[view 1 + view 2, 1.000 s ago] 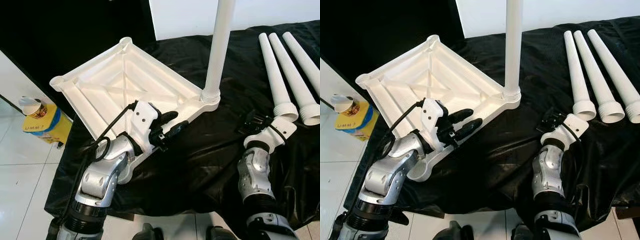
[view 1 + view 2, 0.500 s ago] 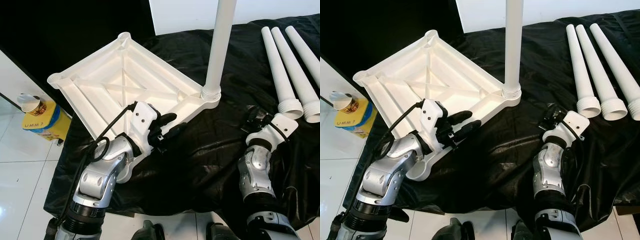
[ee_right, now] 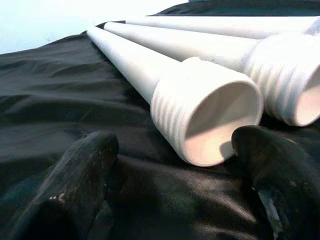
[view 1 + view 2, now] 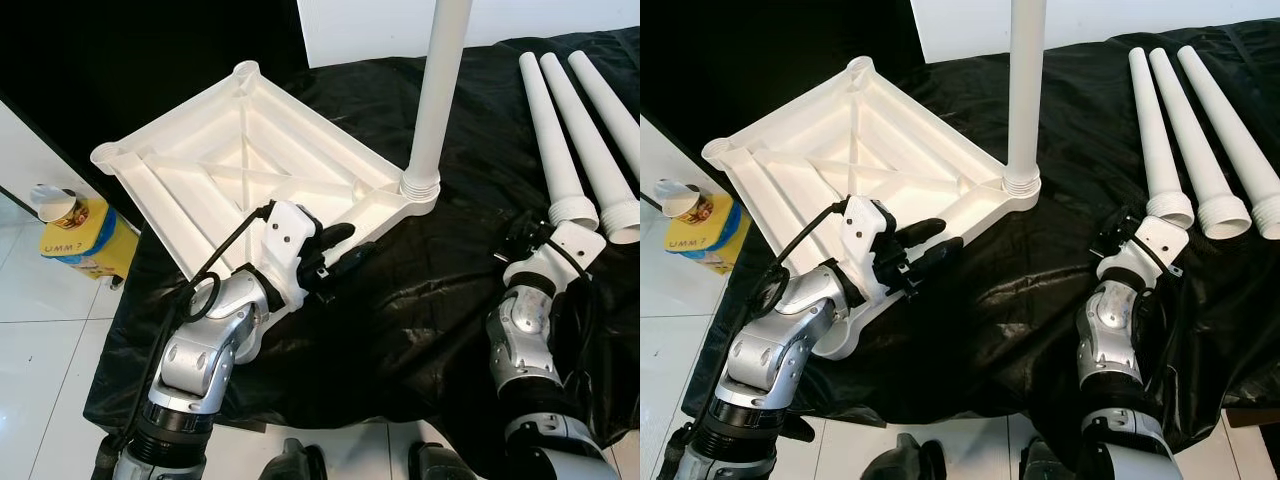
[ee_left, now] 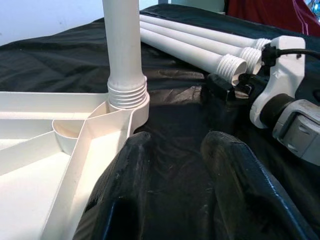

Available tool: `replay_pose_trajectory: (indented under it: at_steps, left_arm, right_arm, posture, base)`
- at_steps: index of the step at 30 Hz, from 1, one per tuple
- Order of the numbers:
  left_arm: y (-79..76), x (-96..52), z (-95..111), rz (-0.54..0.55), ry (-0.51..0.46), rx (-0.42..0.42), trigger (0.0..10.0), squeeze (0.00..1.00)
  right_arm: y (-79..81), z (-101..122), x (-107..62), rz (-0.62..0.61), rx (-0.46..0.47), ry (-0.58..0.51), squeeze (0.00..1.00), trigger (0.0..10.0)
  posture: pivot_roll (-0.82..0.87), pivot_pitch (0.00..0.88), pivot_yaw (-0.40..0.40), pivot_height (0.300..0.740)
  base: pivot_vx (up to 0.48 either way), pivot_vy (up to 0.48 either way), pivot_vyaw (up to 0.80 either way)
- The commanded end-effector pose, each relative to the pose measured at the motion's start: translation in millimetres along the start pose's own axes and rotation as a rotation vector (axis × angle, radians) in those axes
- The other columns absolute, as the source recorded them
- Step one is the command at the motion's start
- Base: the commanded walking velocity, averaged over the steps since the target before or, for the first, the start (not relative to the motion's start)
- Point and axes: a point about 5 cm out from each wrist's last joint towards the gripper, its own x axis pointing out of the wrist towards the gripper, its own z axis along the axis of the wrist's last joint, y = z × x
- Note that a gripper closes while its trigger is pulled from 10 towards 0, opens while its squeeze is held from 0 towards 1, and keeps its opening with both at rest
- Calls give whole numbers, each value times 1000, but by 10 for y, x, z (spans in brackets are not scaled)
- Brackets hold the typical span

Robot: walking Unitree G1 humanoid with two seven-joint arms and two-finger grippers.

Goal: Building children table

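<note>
As the right gripper [image 3: 175, 165] neared the nearest loose leg [image 3: 200, 112], fingers wide, the left gripper [image 4: 335, 252], fingers narrowly apart, hovered over the tabletop's edge.

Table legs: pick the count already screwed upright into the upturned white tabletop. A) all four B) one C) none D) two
B. One leg stands upright in a corner socket of the tabletop; three loose legs lie side by side on the black cloth, where the open right gripper faces the threaded end of the nearest one. The left gripper is at the tabletop's edge.
</note>
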Motion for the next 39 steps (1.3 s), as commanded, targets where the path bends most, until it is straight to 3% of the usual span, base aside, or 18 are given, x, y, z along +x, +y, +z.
replay_pose_trajectory:
  at_steps: [1, 17, 18, 20, 21, 22, 24, 25, 39]
  left_arm:
    - [70, -43, -11, 101, 6, 8, 10000, 0]
    - [93, -26, -4, 111, 0, 14, 10000, 0]
    - [93, -24, -3, 111, -1, 15, 10000, 0]
    - [94, -22, -3, 112, -1, 16, 10000, 0]
    - [95, -21, -2, 113, -2, 17, 10000, 0]
    - [94, -21, -2, 113, -2, 17, 10000, 0]
    - [93, -21, -2, 113, -2, 17, 10000, 0]
    - [94, -21, -3, 115, -2, 19, 10000, 0]
    - [146, 79, -126, 201, 47, 18, 10000, 0]
  right_arm:
    - [8, -45, -5, 4, 14, 29, 0, 10000]
    - [263, -10, 284, 213, 114, 137, 0, 10000]
    - [254, -3, 313, 215, 109, 139, 0, 8510]
    - [245, 4, 342, 218, 105, 142, 0, 8510]
    - [238, 1, 359, 221, 106, 149, 0, 4627]
    - [225, -1, 372, 222, 106, 153, 0, 4157]
    - [216, -1, 382, 221, 106, 156, 0, 4157]
    - [196, 2, 398, 228, 94, 155, 0, 0]
    - [130, -89, 305, 373, -6, 138, 0, 0]
  posture:
    - [58, 157, 108, 740]
    - [55, 151, 107, 740]
    - [56, 149, 106, 740]
    - [56, 149, 106, 740]
    - [56, 149, 106, 740]
    - [57, 150, 105, 740]
    - [57, 150, 105, 740]
    - [60, 143, 99, 740]
    - [46, 85, 35, 740]
  base:
    - [0, 0, 0]
    - [0, 0, 0]
    - [0, 0, 0]
    - [0, 0, 0]
    - [0, 0, 0]
    - [0, 0, 0]
    - [0, 0, 0]
    - [0, 0, 0]
    - [0, 0, 0]
